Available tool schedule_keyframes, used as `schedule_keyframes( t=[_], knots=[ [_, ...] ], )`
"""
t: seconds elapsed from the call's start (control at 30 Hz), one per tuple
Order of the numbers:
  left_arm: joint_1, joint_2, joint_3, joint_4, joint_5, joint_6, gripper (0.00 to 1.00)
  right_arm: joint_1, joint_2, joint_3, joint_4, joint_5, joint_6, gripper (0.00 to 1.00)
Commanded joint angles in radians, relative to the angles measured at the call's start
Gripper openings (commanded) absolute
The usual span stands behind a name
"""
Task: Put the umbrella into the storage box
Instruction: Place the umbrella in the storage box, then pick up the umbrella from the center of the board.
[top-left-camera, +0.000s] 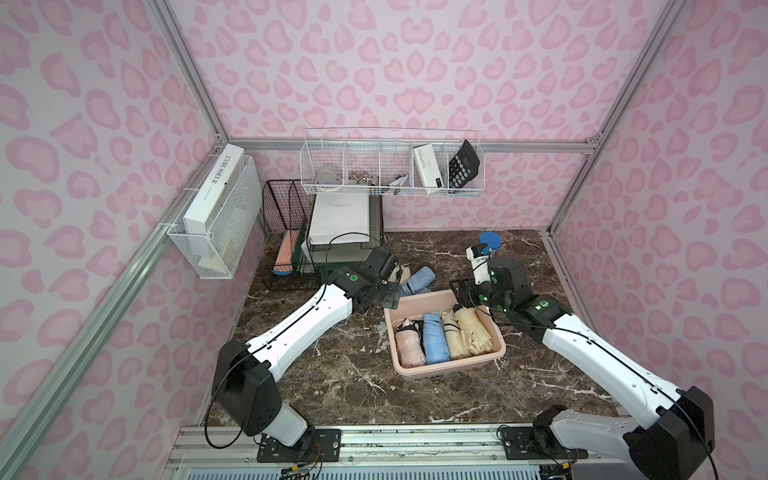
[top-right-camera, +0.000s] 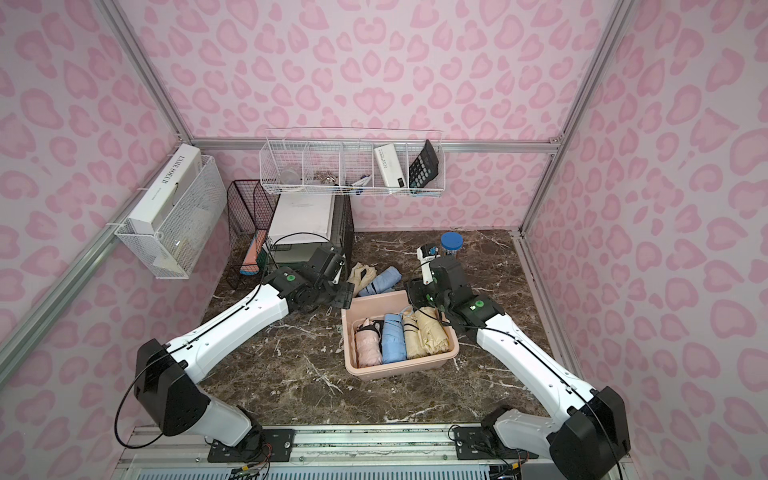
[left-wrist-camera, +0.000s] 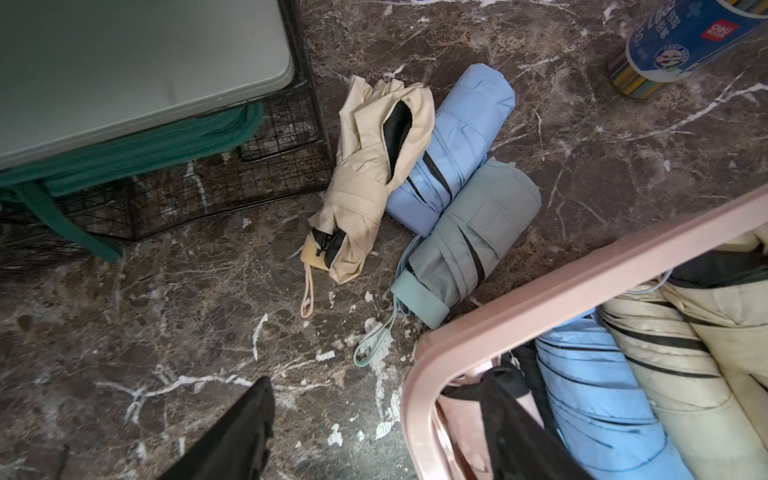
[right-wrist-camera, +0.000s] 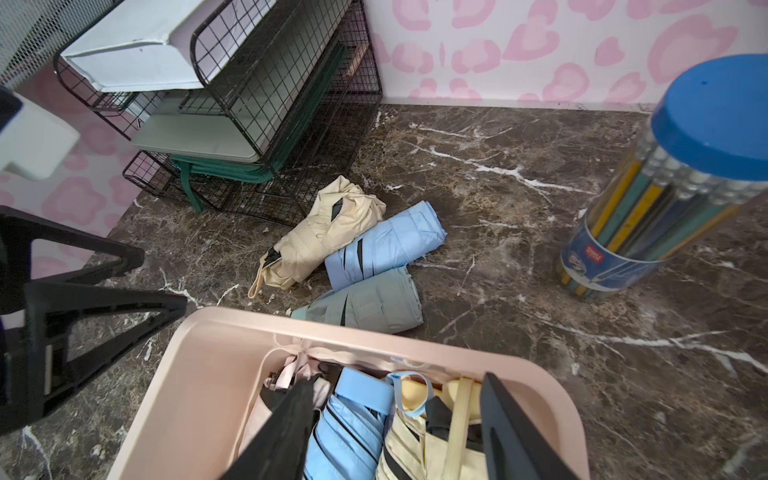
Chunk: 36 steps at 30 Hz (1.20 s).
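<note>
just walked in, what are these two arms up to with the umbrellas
Two arms are filling a pink box with folded umbrellas. Four lie side by side in it: pink, blue, two cream. Three more wait on the table behind it: cream, blue, grey-green. Both grippers are open and empty: the left gripper by the box's far left corner, the right gripper by its far rim.
</note>
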Motion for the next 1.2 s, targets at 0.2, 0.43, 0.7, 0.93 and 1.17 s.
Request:
schedule_keyframes(
  t=[0.2, 0.43, 0.7, 0.93, 1.17],
  knots=[
    [-0.003, 0.122, 0.065, -0.010, 0.292, -0.169, 0.74, -0.057, 0.039, 0.049, -0.014, -0.011, -0.028, 0.57],
    [-0.041, 0.145, 0.063, 0.010, 0.320, -0.234, 0.71, -0.078, 0.062, 0.055, -0.011, -0.038, -0.034, 0.57],
    [-0.117, 0.214, 0.122, 0.030, 0.347, -0.237, 0.68, -0.085, 0.025, 0.025, -0.021, -0.026, -0.025, 0.57],
    [-0.139, 0.237, 0.180, 0.021, 0.292, -0.217, 0.69, -0.093, -0.016, 0.002, -0.035, -0.016, -0.014, 0.57],
    [-0.057, 0.184, 0.230, -0.030, 0.140, -0.099, 0.77, -0.095, -0.024, 0.001, -0.037, -0.019, -0.012, 0.57]
  ],
)
